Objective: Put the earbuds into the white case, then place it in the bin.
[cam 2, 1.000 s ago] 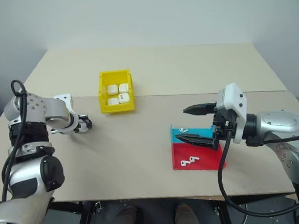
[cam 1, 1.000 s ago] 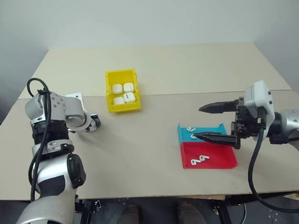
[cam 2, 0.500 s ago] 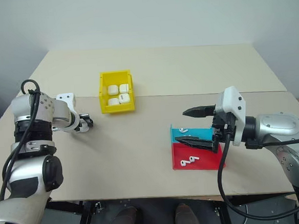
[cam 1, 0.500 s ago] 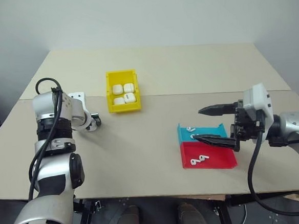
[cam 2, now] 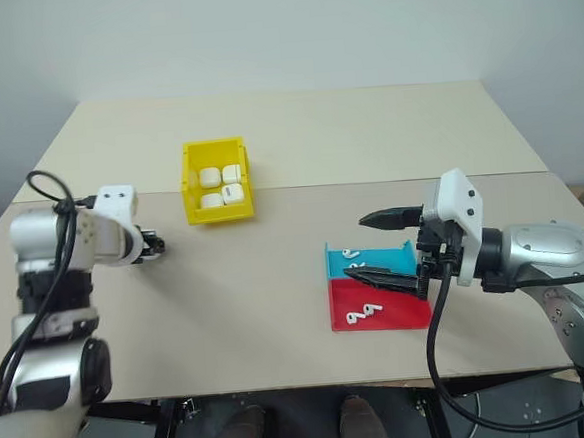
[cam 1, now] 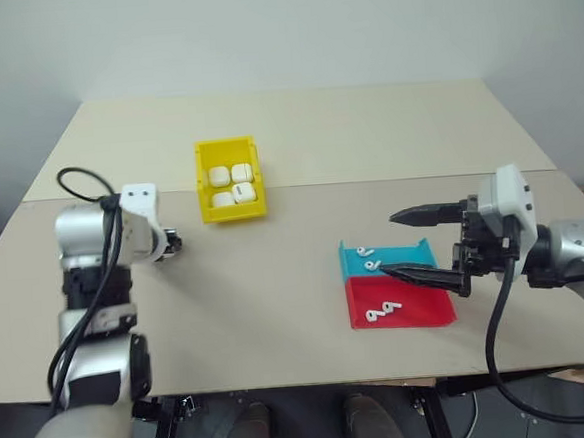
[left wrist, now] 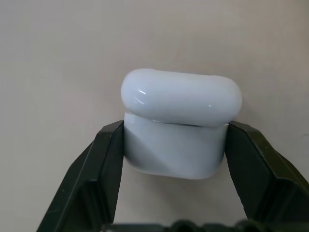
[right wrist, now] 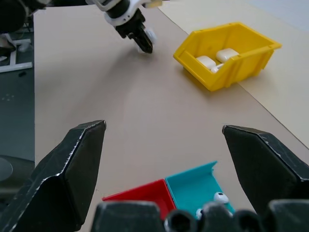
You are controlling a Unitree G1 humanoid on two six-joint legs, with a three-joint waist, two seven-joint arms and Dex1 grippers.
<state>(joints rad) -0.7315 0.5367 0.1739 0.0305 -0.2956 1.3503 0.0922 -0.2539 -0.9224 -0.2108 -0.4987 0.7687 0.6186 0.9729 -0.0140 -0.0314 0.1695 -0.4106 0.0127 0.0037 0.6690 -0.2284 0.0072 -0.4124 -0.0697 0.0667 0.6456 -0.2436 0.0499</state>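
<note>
My left gripper (left wrist: pixel 176 128) is shut on a white case (left wrist: pixel 181 96), its black fingers (left wrist: pixel 108 154) pressing both sides of the case's lower half low over the table. The same gripper (cam 1: pixel 171 245) sits at the left of the table, in front and to the left of the yellow bin (cam 1: pixel 236 211). Several more white cases (cam 1: pixel 230 183) lie in the bin. Tiny white earbuds rest in the blue tray (cam 1: pixel 371 258) and in the red tray (cam 1: pixel 382 312). My right gripper (cam 1: pixel 386 242) hovers open over the blue tray, holding nothing.
The blue tray (cam 1: pixel 410 255) sits just behind the red tray (cam 1: pixel 419 315) at the right front of the table. A seam (cam 1: pixel 370 181) crosses the tabletop just behind the bin's front wall. Bare table lies between the bin and the trays.
The left gripper's fingers have closed on the white case, and the left wrist has turned and shifted slightly left. The right arm has stayed still.
</note>
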